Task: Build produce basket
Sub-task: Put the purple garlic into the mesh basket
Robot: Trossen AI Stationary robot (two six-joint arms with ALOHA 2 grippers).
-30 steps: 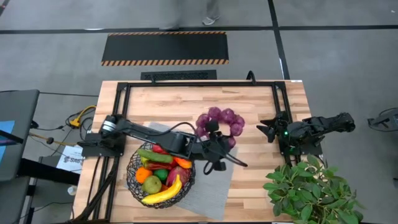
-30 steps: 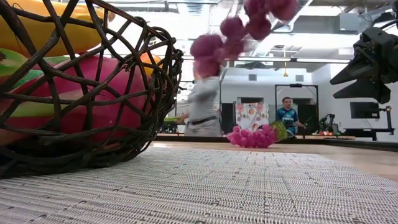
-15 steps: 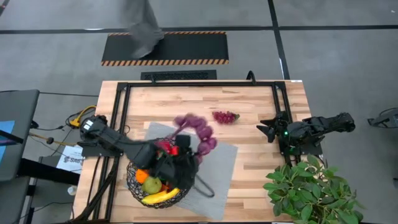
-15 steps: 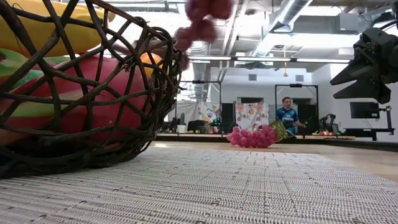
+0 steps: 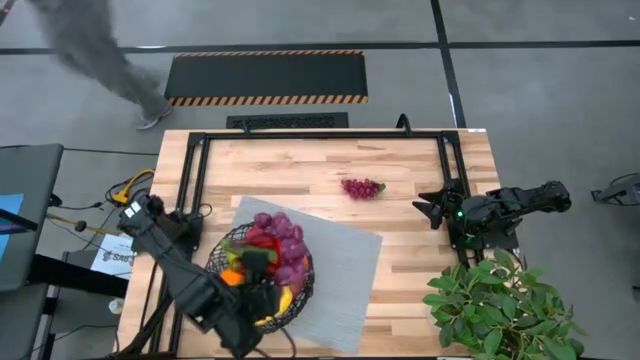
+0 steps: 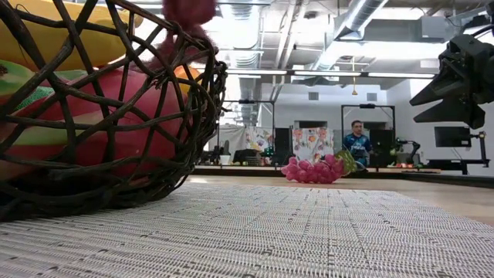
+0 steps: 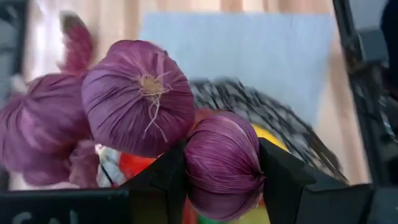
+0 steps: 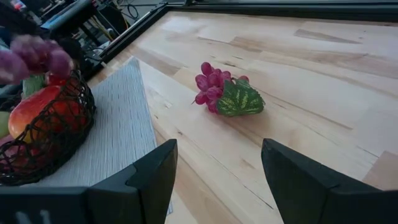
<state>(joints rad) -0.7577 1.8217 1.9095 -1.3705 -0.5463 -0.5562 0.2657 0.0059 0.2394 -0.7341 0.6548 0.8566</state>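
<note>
My left jaws (image 7: 222, 171) are closed on one purple bulb of a string of purple onions (image 5: 281, 238); in my left wrist view the bulb (image 7: 222, 163) sits tight between my two dark fingers (image 7: 163, 177), and other bulbs of the same string hang beside it. In the high view my left arm comes from the left edge of the desk (image 5: 420, 170) down to the lower left of the frame, and the onions lie over the wire basket (image 5: 226, 245) there. The basket stands on the grey mat (image 5: 340, 270), in the lower left part of the desk. Inside it I see an orange (image 5: 233, 278), something yellow (image 5: 285, 298) and a red piece (image 5: 259, 239). In the low view the basket (image 6: 116, 100) fills the left side, and the onions (image 6: 185, 15) are above its rim at the top of the frame.

A small bunch of purple grapes with a green leaf (image 5: 362, 187) lies on the bare wood in the upper middle of the desk, well apart from the basket. My right jaws (image 8: 217, 180) are open and hold nothing; they wait at the right edge of the desk, pointing to the grapes (image 8: 225, 95). A green plant (image 5: 500, 305) stands in the lower right corner.
</note>
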